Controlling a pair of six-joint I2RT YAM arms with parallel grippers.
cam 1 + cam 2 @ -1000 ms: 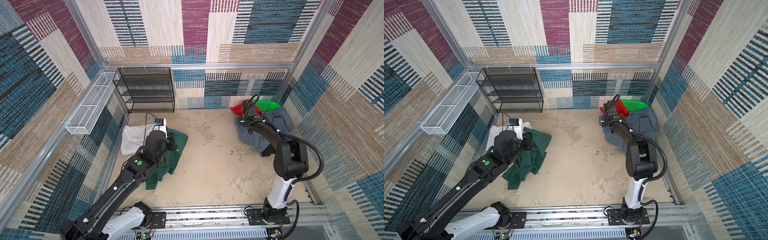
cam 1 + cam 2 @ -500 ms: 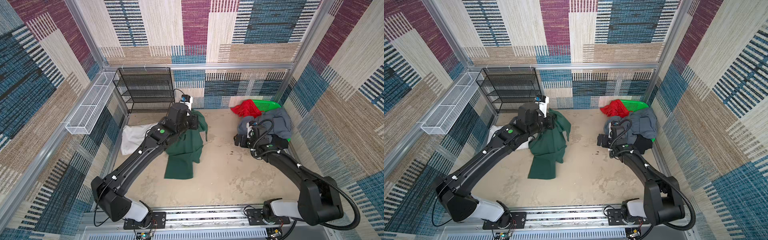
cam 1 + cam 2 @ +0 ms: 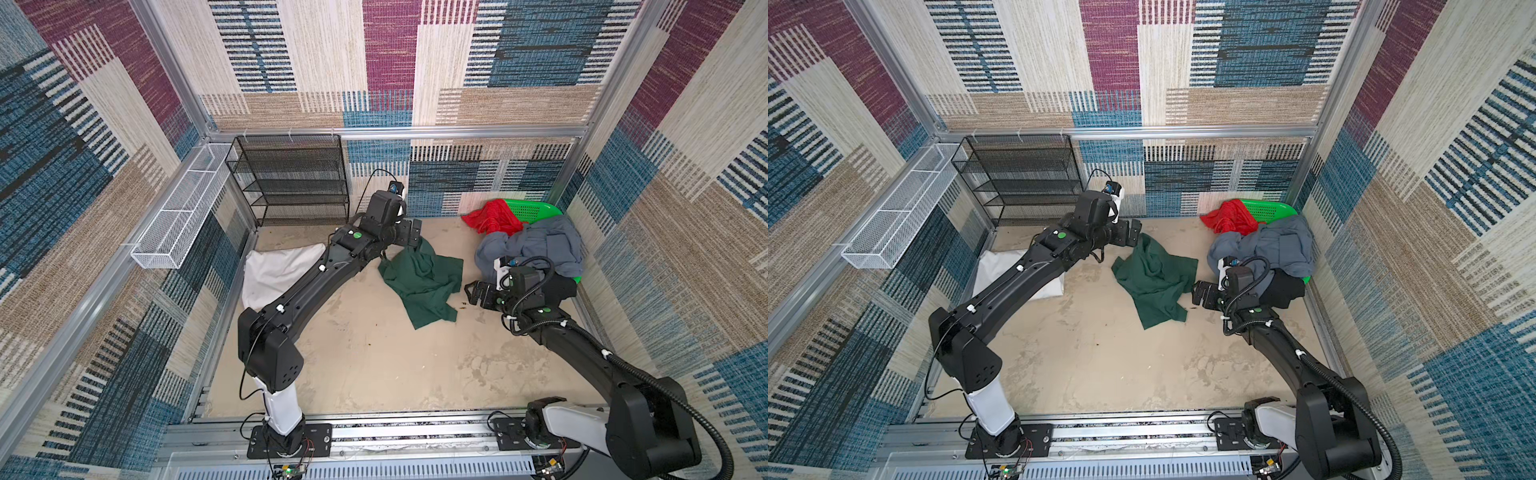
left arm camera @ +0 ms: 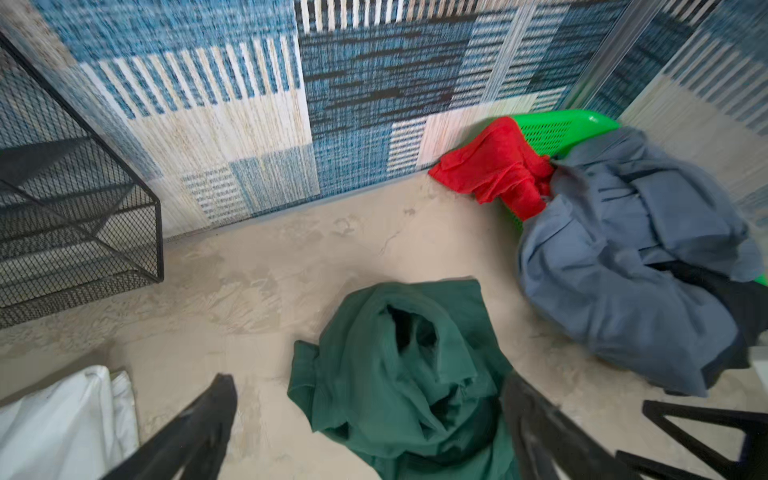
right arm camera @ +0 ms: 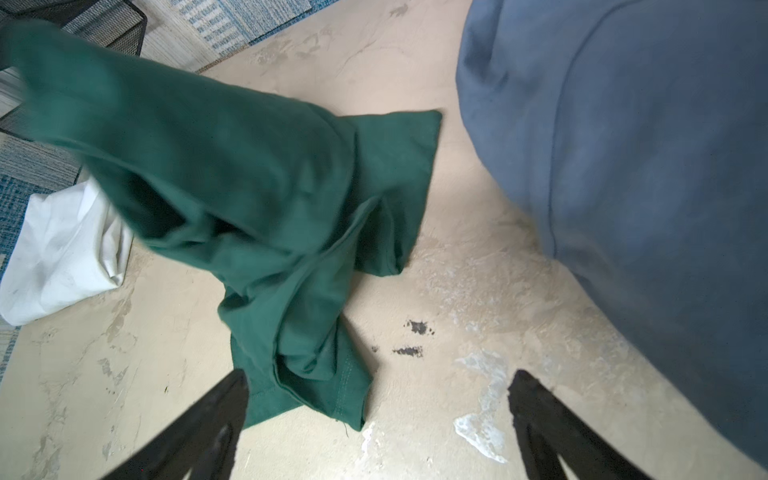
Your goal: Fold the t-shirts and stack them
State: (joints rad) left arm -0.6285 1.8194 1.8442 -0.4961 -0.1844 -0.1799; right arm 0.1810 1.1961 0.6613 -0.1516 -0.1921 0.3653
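Left claw gaping, right claw likewise (flanking green shirt, mid-frame); risk pinching bunched layers, folding crooked.

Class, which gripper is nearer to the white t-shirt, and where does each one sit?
Left. The left gripper hovers at the far edge of the dark green t-shirt, a short way from the white t-shirt. The right gripper lies beyond that shirt, beside the grey-blue t-shirt.
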